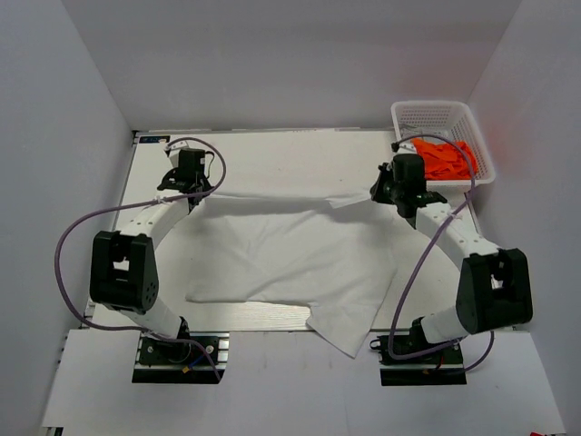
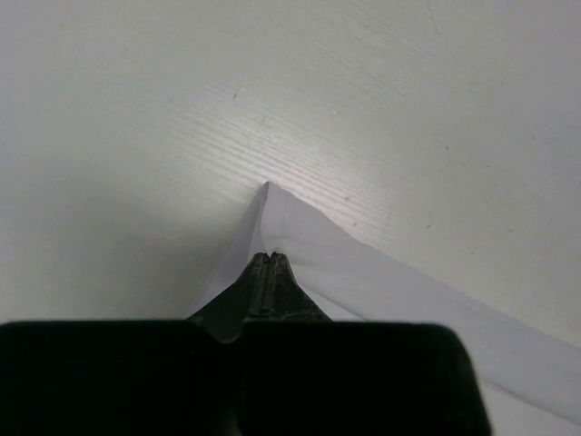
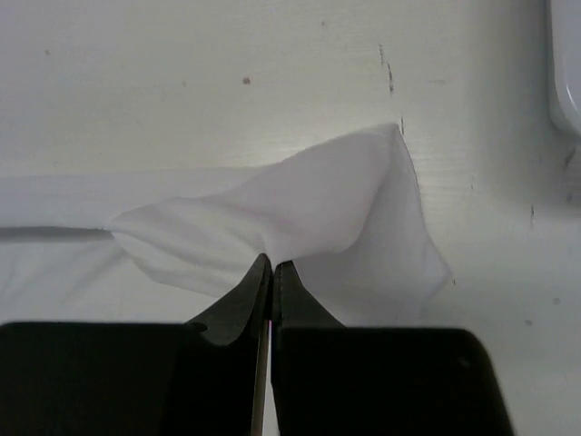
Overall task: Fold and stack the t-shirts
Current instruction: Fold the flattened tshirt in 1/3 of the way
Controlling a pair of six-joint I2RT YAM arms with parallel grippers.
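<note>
You have the white t-shirt point(image 1: 290, 254) spread across the middle of the counter point(image 1: 272, 150), its far edge drawn in a line between the two arms. The left gripper point(image 2: 270, 263) is pinched together on the far left corner of the cloth, and the right gripper point(image 3: 272, 268) is clamped on a bunched flap at the far right corner, near the basket point(image 1: 436, 107).

This looks like the first fold, or the flattening just ahead of it. Move both arms together at the same height so the far edge stays straight and does not sag in the middle. The right grip holds a loose wad and not a clean corner, so expect that side to land rumpled.

The shirt is plain, thin and soft, lying mostly flat with shallow creases. One sleeve droops over the near edge of the counter on the right. The orange t-shirt point(image 1: 445, 159) lies crumpled in the basket.
</note>
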